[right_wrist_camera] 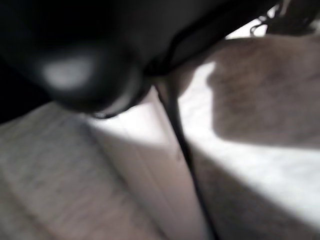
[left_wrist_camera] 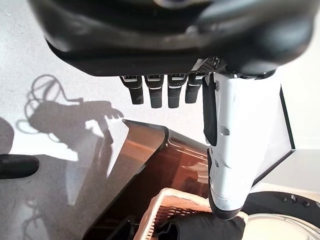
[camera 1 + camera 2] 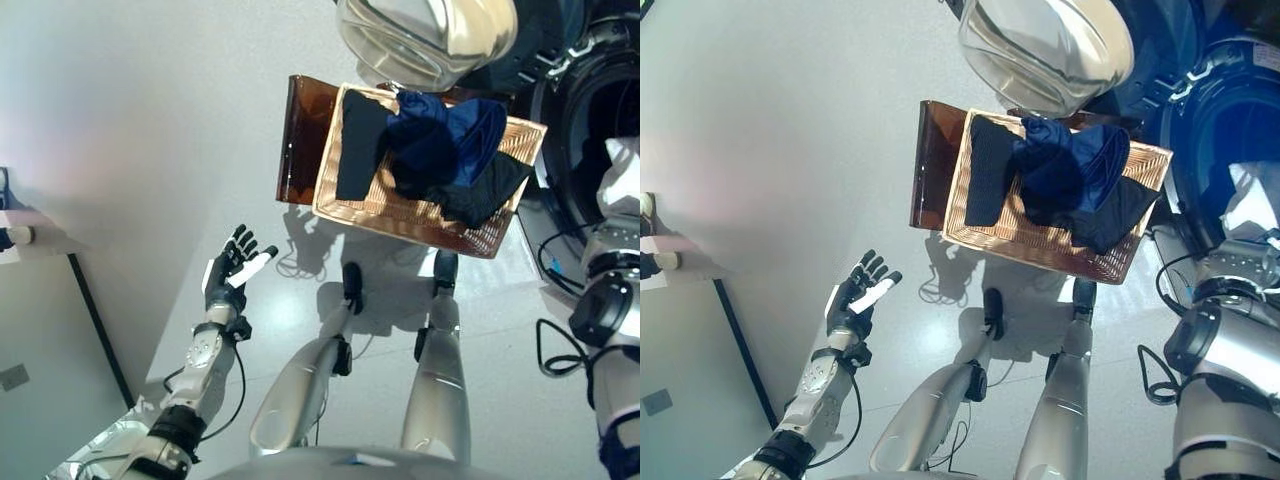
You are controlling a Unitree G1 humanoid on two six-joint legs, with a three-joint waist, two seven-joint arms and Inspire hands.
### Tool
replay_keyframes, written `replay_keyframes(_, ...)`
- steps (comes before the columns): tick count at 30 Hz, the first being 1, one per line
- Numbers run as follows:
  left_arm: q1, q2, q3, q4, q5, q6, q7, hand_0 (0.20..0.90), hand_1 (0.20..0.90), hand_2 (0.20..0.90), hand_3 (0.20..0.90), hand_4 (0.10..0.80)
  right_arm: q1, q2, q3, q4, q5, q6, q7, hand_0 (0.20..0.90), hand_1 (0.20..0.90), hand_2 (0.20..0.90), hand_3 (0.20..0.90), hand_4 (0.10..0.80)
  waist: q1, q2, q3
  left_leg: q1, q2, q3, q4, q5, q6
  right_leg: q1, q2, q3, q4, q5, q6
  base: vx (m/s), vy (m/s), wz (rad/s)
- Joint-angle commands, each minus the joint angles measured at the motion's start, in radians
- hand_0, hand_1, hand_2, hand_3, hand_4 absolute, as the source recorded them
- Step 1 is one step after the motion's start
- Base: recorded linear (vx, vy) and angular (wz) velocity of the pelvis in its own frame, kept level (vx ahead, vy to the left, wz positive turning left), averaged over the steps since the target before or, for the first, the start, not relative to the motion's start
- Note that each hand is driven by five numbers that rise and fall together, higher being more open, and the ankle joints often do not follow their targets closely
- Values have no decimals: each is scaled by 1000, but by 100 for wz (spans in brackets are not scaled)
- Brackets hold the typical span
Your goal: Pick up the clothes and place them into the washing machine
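Dark soft clothes (image 3: 450,160) heap in the basket (image 3: 345,205), light and floppy; bunch the top fold. Left hand (image 3: 228,275), well clear of the basket, is relaxed and empty; right hand's state I cannot tell.

Silver-grey left arm is showing a dark-fingered left hand (image 3: 232,268) wearing a white thumb cover (image 2: 235,150).

Legible text, labels, numbers, signs: none. No readable marking on the wicker basket (image 3: 400,212), the clothes (image 3: 445,150) in it, or the washing machine (image 3: 590,120) beyond the right arm.
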Motion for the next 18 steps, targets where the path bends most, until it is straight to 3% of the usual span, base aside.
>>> replay_keyframes(1, 62, 35, 66, -2, -39, -81, 10, 900, 900, 900, 900, 800, -26, -283, 152, -81, -54, -165, -21, 200, 200, 200, 200, 300, -26, 19, -110, 2, 44, 8, 41, -69, -123, 37, 17, -10, 29, -74, -1, 22, -20, -4)
replay_keyframes(7, 61, 33, 60, 4, -37, -81, 15, 900, 900, 900, 900, 800, -63, -296, 166, -90, -70, -178, -62, 200, 200, 200, 200, 300, -29, 27, -122, 22, 49, 7, 15, -62, -128, 42, 23, -11, 28, -78, -2, 9, -6, -1)
replay_keyframes(18, 65, 31, 85, 12, -45, -88, 16, 900, 900, 900, 900, 800, -60, -293, 186, -202, -88, -214, -21, 200, 200, 200, 200, 300, -44, 24, -132, 35, 45, 8, 19, -67, -130, 56, 24, -15, 26, -76, -3, 0, 2, -1)
